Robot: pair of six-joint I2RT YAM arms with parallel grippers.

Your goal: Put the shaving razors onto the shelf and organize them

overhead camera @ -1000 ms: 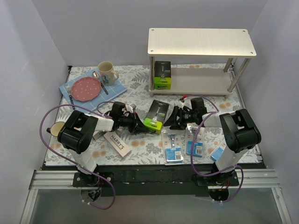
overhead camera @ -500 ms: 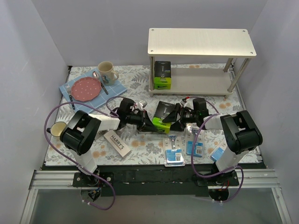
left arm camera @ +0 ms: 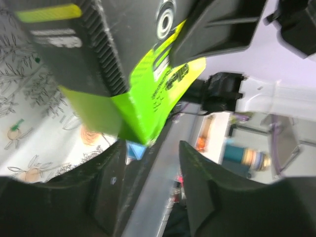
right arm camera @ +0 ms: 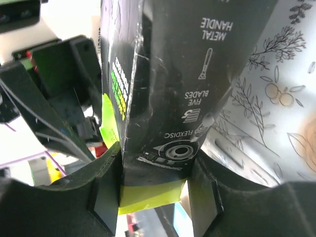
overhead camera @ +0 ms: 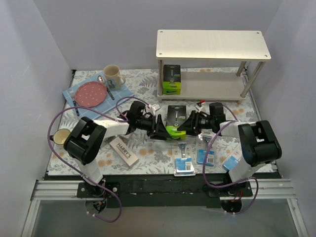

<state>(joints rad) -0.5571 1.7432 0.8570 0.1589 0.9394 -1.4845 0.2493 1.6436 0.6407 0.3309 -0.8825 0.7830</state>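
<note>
Black-and-lime-green cardboard razor box (overhead camera: 174, 118) — likely light, stiff, slick; grip across its sides | clamped between right jaws | left jaws apart

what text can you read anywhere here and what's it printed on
"HARRY'S": slim white box
"METAL HANDLE": black-and-lime box, right wrist view
"FIVE BLADES": same box
"FLEXDISC": same box
Too small or blurred to read: blue blister packs, second black-and-lime box on the shelf, lime print in the left wrist view
</note>
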